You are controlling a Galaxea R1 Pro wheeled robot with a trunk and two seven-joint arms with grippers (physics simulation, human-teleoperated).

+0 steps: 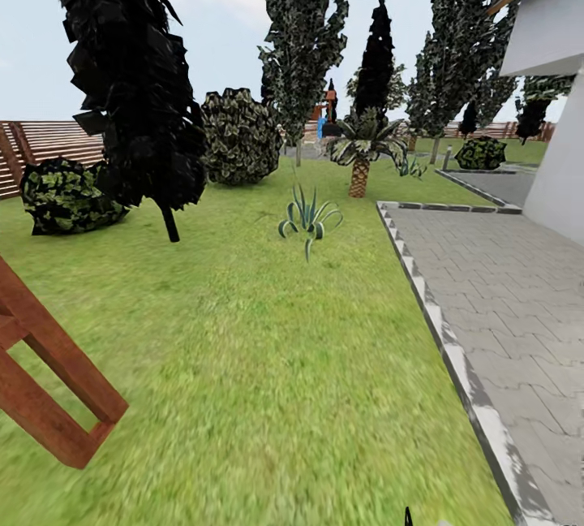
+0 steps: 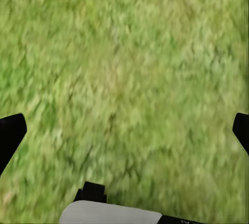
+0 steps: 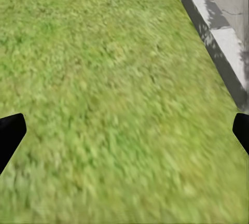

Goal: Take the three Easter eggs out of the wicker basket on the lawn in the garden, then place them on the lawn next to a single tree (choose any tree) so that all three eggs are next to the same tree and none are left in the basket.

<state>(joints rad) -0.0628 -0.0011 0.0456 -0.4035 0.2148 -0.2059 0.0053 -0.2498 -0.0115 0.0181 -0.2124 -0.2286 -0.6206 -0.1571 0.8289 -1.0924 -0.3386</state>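
From the head view we look over the lawn toward a dark conifer and paving; we judge the eggs still unfetched. Both wrist views show fingers spread apart, empty, above grass.

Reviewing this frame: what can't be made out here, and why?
- Red-brown wooden frame, head view: cut off by the left edge, so what it belongs to is unclear.
- Colourful object far across the lawn, head view: too small, partly behind a palm.
- Left gripper and right gripper, wrist views: fingertips cut by the frame edges; wide apart over grass, holding nothing.
- Grass detail: blurred in both wrist views.
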